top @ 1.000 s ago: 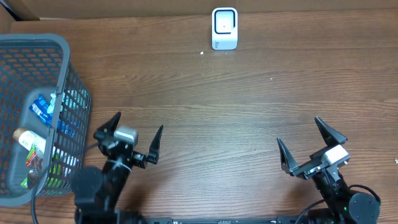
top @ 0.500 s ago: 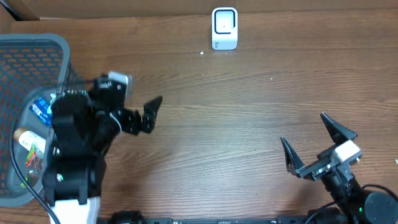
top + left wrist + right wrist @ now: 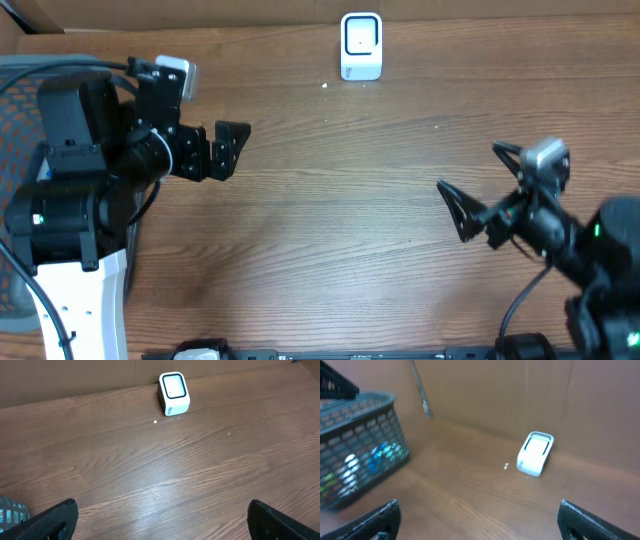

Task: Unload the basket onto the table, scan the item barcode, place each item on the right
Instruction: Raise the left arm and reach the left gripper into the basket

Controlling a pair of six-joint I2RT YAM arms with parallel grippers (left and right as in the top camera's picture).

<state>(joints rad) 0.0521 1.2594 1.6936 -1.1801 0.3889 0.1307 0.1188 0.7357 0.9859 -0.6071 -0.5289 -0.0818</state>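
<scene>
Both jaws wide open, empty — could snag wall of grey plastic mesh basket [image 3: 370, 422] reaching in, tipping it over.

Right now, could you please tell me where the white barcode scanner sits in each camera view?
Overhead: white barcode scanner at top centre.
Left wrist: scanner at top, just right of centre.
Right wrist: scanner right of centre, mid-height.
Shared landmark: white speck beside it, in all three.

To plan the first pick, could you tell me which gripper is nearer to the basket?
Left. The left gripper hovers beside the basket; the right gripper is far across the table.
</scene>
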